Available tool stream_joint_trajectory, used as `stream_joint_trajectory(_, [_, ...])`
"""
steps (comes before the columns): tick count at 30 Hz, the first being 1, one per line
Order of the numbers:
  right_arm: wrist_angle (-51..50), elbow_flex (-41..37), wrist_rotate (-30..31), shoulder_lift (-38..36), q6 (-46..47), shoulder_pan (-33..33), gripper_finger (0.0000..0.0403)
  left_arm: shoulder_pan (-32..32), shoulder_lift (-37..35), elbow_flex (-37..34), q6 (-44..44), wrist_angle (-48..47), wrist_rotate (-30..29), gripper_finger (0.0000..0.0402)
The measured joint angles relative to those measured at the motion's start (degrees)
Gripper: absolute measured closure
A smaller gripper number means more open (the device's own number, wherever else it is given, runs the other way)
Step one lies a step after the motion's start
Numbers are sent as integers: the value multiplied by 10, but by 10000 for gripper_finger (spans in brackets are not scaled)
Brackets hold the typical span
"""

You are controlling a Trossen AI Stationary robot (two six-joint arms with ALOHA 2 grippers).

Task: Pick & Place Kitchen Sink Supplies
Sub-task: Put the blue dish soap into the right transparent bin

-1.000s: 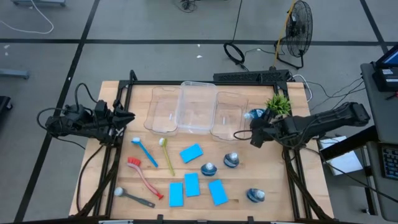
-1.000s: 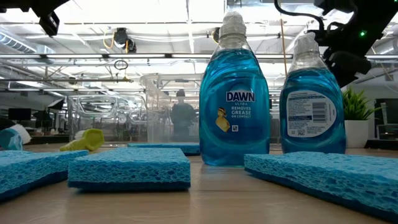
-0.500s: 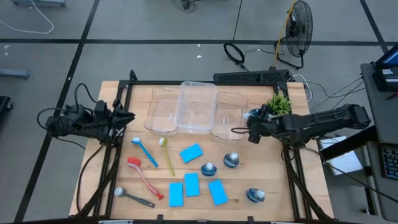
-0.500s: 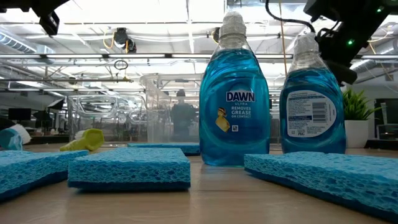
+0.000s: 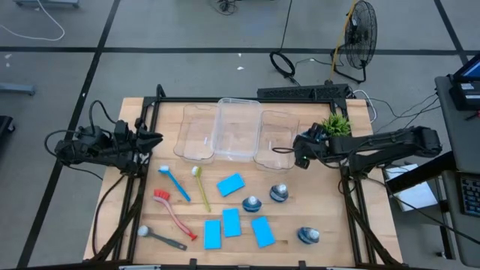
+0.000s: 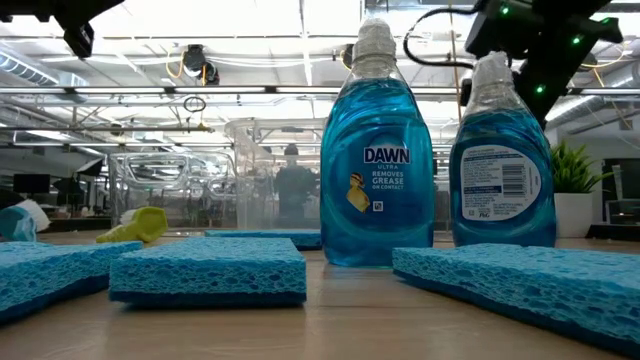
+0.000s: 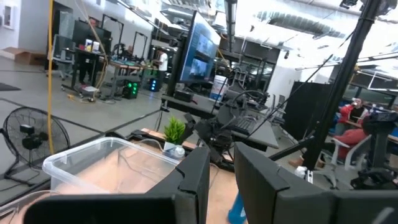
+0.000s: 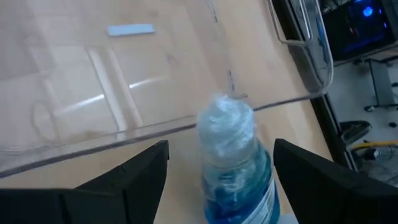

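Several blue sponges (image 5: 230,184) lie flat on the wooden table, with three dish-soap bottles (image 5: 279,193) standing among them. A blue brush (image 5: 174,182), a yellow-green one (image 5: 201,187), a red one (image 5: 172,212) and a grey-black one (image 5: 161,238) lie at the left. Another bottle (image 8: 233,155) stands upright beside the right clear bin (image 5: 274,139). My right gripper (image 5: 300,155) hangs open above it, slanting down, one finger on each side of the pale cap without touching. My left gripper (image 5: 155,139) waits at the table's left edge, raised, a narrow empty gap between its fingers (image 7: 222,168).
Three clear bins (image 5: 238,127) stand side by side at the table's far middle. A small green potted plant (image 5: 335,125) stands at the far right, just behind my right arm. Bare wood lies along the near left and far left of the table.
My right gripper has moved toward the table's left and far edges and a little down, coming over the bottle beside the right bin. It has stayed open. Nothing on the table has moved.
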Motion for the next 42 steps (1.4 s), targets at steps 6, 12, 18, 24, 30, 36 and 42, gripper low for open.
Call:
stream_joint_trajectory(6, [2,0,-1,18,0,-22,147,0,0,0,0,0,0,325])
stream_joint_trajectory(12, [4,0,0,29,0,-25,213,0,0,0,0,0,0,325])
stream_joint_trajectory(18, [5,0,2,22,-2,-25,282,0,0,0,0,0,0,325])
stream_joint_trajectory(24, [3,0,-3,-23,10,-22,282,0,0,0,-2,0,0,325])
stream_joint_trajectory(30, [-14,20,-2,-105,46,-22,282,0,0,0,-9,0,0,325])
stream_joint_trajectory(36, [-36,60,-4,-179,54,-22,282,0,0,0,-11,0,0,325])
stream_joint_trajectory(42, [9,93,-92,-251,44,-22,282,0,0,0,-11,1,0,325])
